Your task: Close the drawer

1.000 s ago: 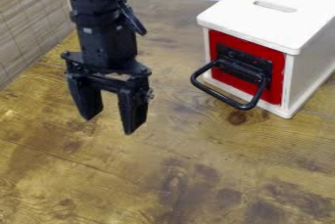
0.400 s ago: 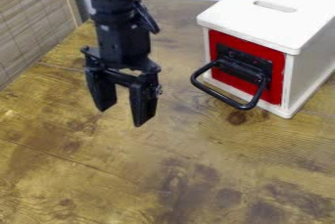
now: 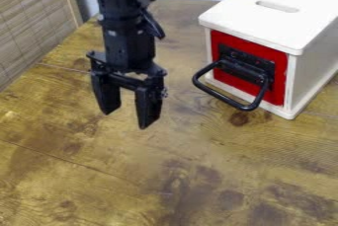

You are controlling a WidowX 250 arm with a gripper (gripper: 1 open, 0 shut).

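Note:
The drawer has a red front with a black panel and a large black loop handle. It sits in a white box-shaped cabinet with a slot on top, at the right of the table. The handle sticks out toward the left front. My gripper hangs from the black arm left of the handle, fingers pointing down just above the table. Its jaws stand apart and hold nothing. It is a short gap away from the handle and does not touch it.
The wooden table stretches in front and to the left. A slatted wooden wall stands at the far left behind the arm.
My gripper has moved right, toward the drawer handle, staying open and empty. The drawer and cabinet have not moved.

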